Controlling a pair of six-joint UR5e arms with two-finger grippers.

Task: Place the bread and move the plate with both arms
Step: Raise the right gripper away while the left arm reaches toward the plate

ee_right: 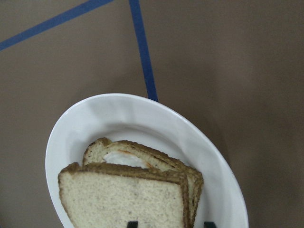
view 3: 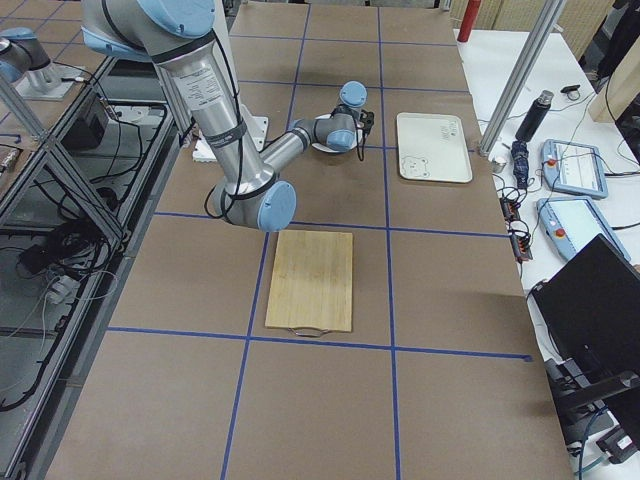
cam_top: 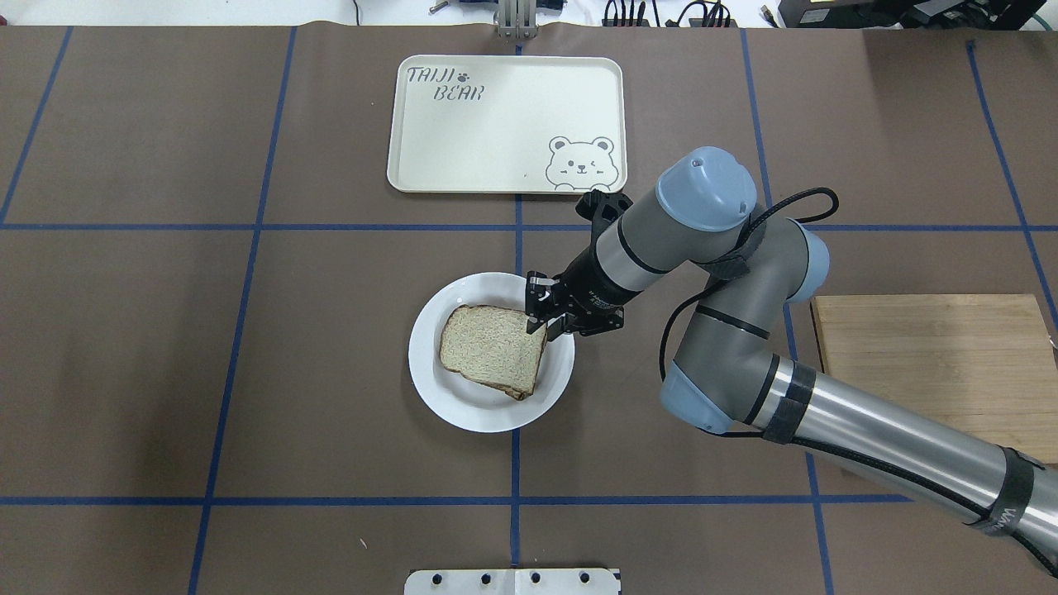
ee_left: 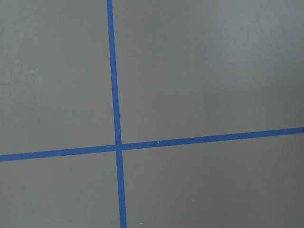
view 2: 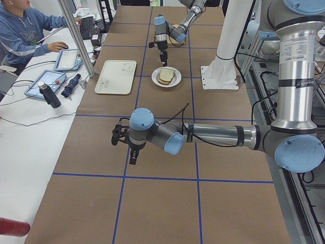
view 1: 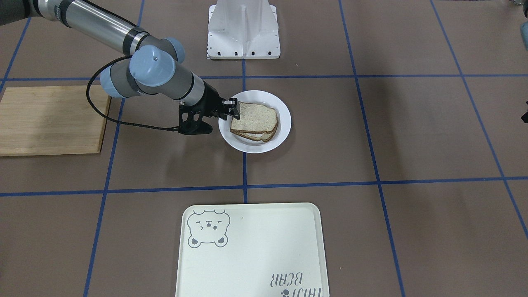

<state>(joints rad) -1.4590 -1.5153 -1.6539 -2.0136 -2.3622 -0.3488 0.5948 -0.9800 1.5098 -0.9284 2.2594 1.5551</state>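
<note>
The plain bread [cam_top: 492,347] lies on top of the slice with a fried egg [ee_right: 128,159], on the white plate [cam_top: 430,380] at the table's middle. My right gripper [cam_top: 541,318] is low at the plate's right rim, its fingertips spread apart along the bread's near edge; it looks open. In the right wrist view the bread [ee_right: 123,199] fills the bottom and the two fingertips [ee_right: 132,223] just show. My left gripper [view 2: 117,136] shows only in the exterior left view, over bare table far from the plate [view 2: 166,77]; I cannot tell if it is open or shut.
A cream bear tray [cam_top: 496,132] lies beyond the plate. A wooden cutting board [cam_top: 934,364] lies on the right, partly under my right arm. The white fixed stand [view 1: 243,31] is at the robot's side of the table. Blue tape lines cross the brown tabletop.
</note>
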